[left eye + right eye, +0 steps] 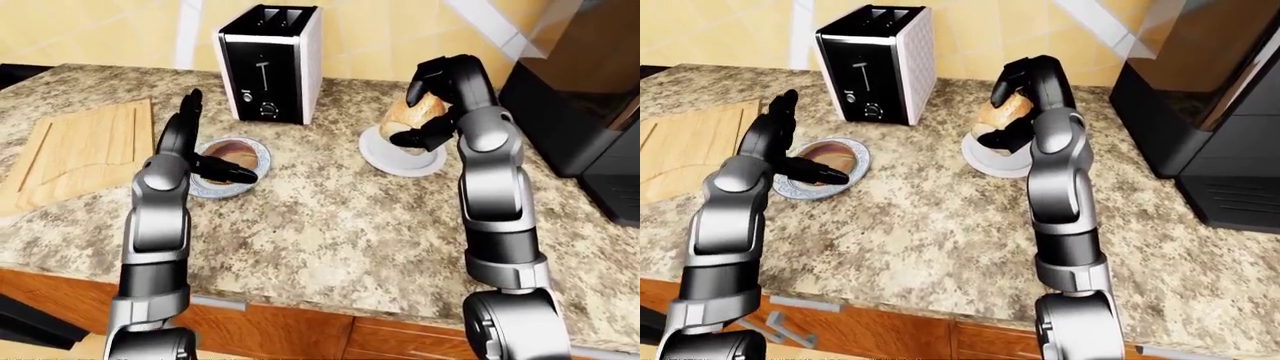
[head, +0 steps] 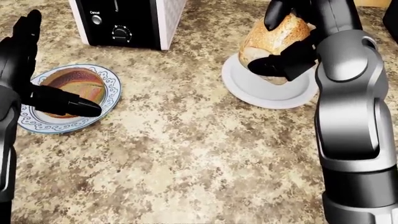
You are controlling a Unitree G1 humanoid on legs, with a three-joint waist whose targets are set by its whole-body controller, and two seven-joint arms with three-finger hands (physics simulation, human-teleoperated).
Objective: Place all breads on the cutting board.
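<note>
One granite counter [image 1: 340, 225] | tan tile wall [image 1: 120, 30] | toaster [image 1: 270, 64]

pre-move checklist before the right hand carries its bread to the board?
1. Right hand closed round the bread roll: ok.
2. Roll clear of the white plate: cannot tell, its lower end looks close to the plate.
3. Cutting board bare and in reach: surface ok, reach cannot tell.
4. Left hand open over the patterned plate, its bread ungrasped: not ok.
5. Toaster beside the carry path: cannot tell.
</note>
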